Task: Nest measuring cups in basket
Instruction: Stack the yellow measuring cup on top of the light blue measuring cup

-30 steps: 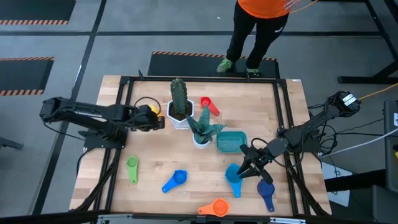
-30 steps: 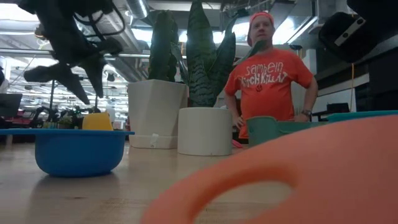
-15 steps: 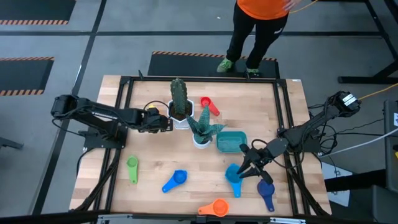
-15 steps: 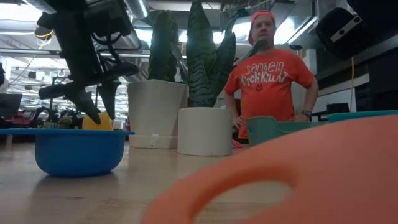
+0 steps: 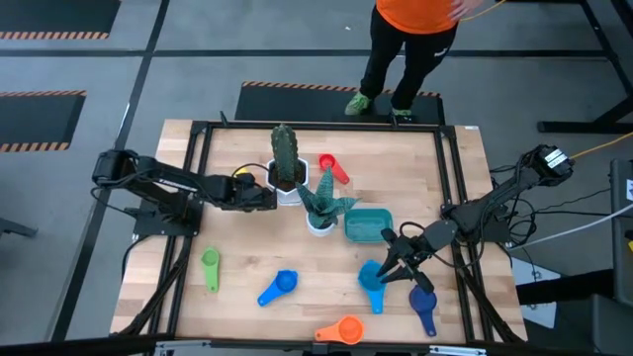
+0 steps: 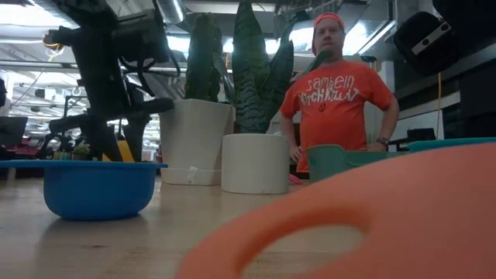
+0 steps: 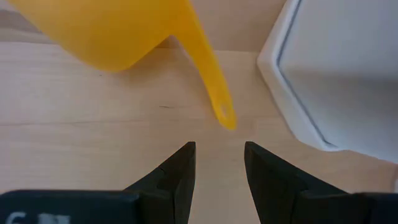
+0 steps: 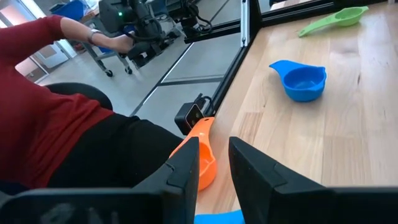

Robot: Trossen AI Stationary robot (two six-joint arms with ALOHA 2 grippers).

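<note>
Left end effector lining up, fingers spread, on the yellow measuring cup handle.
Crowding the white hexagonal pot (just beside), it is risking a bump or a pushed-away cup.

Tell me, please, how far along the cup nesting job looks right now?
Done: nothing visible; no cup shows in the teal basket. In hand: the left gripper, jaws open, lines up on the yellow cup handle beside the white hexagonal pot; the right gripper hovers over a blue cup, holding nothing. Left: red, green, orange and the other blue cups.
</note>
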